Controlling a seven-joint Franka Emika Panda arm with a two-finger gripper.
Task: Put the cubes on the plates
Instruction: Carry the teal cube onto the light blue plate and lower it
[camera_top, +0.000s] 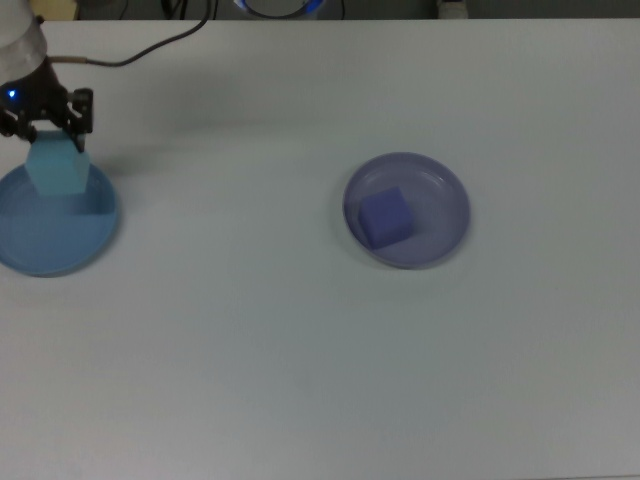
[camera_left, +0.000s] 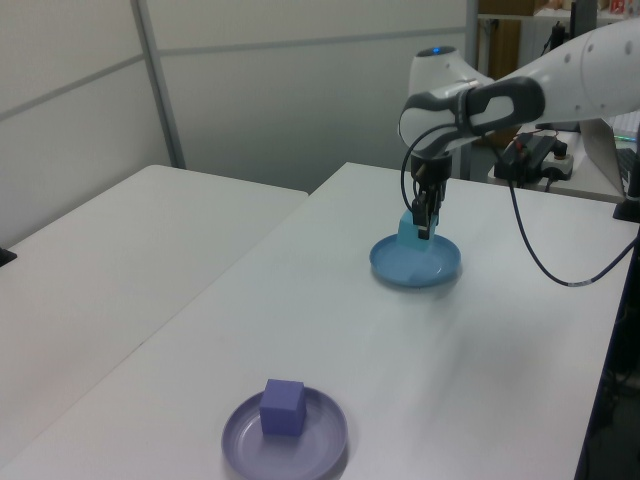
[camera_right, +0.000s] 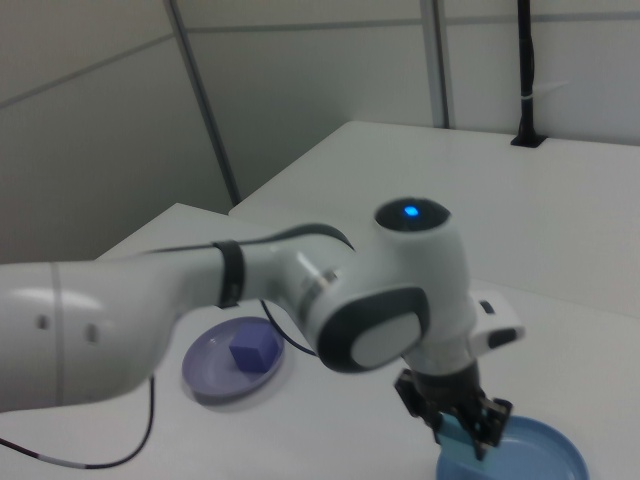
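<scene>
The light cyan cube (camera_top: 55, 168) in my grip has no long axis to speak of; in the top view it sits about square, its edges nearly in line with the table's (camera_top: 300, 350) edges, one flat face up. The purple-blue cube (camera_top: 385, 218) is turned slightly in the top view, flat face up.

I count two cubes and two plates: one light cyan cube, one purple-blue cube, one light blue plate (camera_top: 40, 235), one lavender plate (camera_top: 440, 205).

My gripper (camera_top: 45, 118) is closed onto the cyan cube, fingers only as far apart as the cube is wide, clamping its opposite sides near the top. I hold it over the light blue plate, at the top view's far left; in the left view (camera_left: 412, 228) it hangs above the plate's far part (camera_left: 440, 275). Its bottom does not touch the plate.

The purple-blue cube rests inside the lavender plate, left of the plate's middle in the top view, well apart from my hand.
</scene>
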